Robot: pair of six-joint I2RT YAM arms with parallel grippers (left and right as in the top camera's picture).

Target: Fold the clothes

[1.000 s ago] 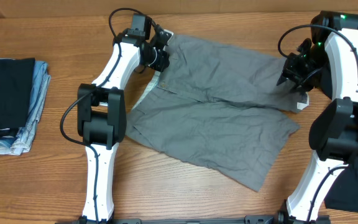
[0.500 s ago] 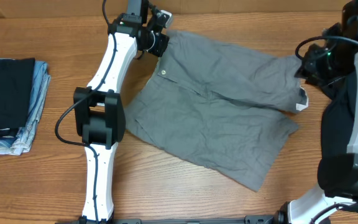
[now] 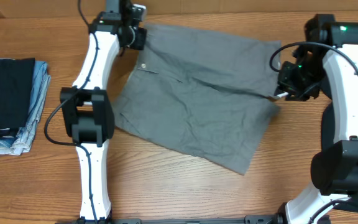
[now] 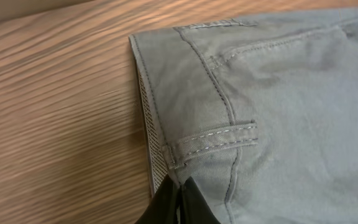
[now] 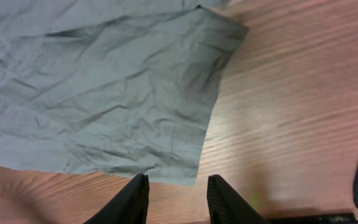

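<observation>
The grey shorts (image 3: 191, 106) lie spread flat in the middle of the table (image 3: 185, 193). At their right edge the right gripper (image 5: 178, 182) hangs with fingers parted, holding nothing. At upper left, the left gripper (image 4: 178, 200) is pinched tight on the shorts' waistband corner.

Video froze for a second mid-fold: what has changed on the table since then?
The left gripper, shut on the waistband of the grey shorts, has pulled away and leftward, dragging the shorts that way across the table. The right gripper is open beside the hem, holding nothing. The folded stack on the left has not moved.
</observation>
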